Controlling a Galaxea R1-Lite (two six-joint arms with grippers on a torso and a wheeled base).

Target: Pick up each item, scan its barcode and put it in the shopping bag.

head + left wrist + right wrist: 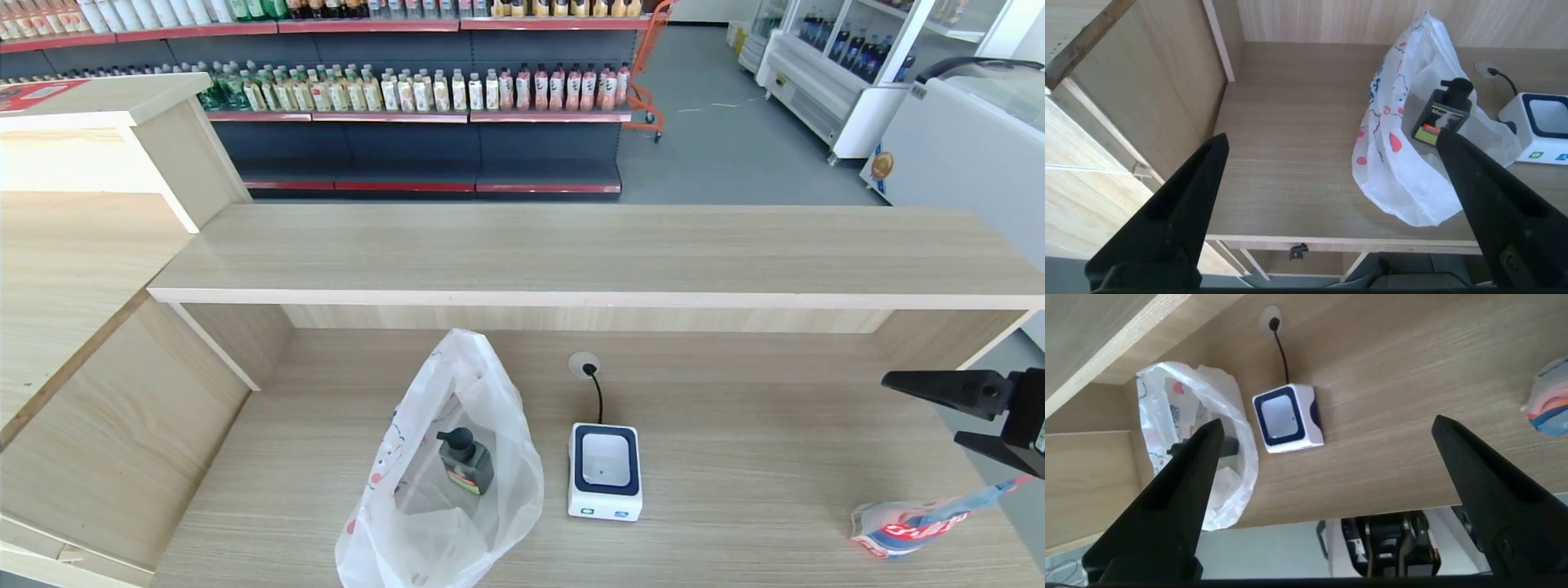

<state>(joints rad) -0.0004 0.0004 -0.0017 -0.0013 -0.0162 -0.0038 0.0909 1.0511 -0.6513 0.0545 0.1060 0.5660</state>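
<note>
Your right gripper [921, 408] hangs wide open and empty at the counter's [735, 441] right edge, near the blue and red snack pouch [914, 529] lying flat there. Your left gripper [1333, 147] is spread wide too, holding nothing, well apart from the bag. The white shopping bag [510, 482] stands open just beside the scanner [604, 471], a dark pump bottle [465, 464] already inside

The head view looks forward and down from high over the counter [775, 457], with the bag [392, 531] and scanner [605, 471] at lower centre and shelves [408, 90] along the top. Each wrist view looks down at the counter from well above its near edge. All three share bag and scanner.
</note>
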